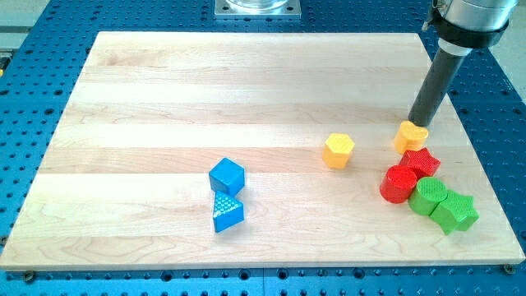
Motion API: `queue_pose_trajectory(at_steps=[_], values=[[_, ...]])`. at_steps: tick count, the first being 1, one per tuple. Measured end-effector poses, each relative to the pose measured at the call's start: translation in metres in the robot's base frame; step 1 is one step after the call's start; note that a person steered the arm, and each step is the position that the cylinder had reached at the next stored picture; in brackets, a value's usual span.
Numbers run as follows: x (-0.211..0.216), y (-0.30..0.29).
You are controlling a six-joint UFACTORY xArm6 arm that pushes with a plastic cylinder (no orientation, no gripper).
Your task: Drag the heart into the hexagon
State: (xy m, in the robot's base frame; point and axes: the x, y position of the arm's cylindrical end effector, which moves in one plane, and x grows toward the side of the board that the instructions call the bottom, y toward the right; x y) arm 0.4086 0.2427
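Note:
The yellow heart [410, 136] lies at the view's right, just above the red star [420, 161]. The yellow hexagon [338, 150] sits apart to its left, with a gap of bare wood between them. My tip [417, 123] stands at the heart's upper edge, touching or nearly touching it from the view's top right. The dark rod [436, 82] rises up and to the right from there.
A red cylinder [399, 183], a green cylinder [428, 196] and a green star [454, 211] cluster below the red star. A blue cube [227, 176] and a blue triangle [227, 212] sit left of centre. The wooden board [164, 99] rests on a blue perforated table.

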Motion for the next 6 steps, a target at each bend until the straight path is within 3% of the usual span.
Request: queue_pose_trajectory(at_steps=[4, 5, 6], values=[[0.012, 0.011], [0.047, -0.003], [0.055, -0.053]])
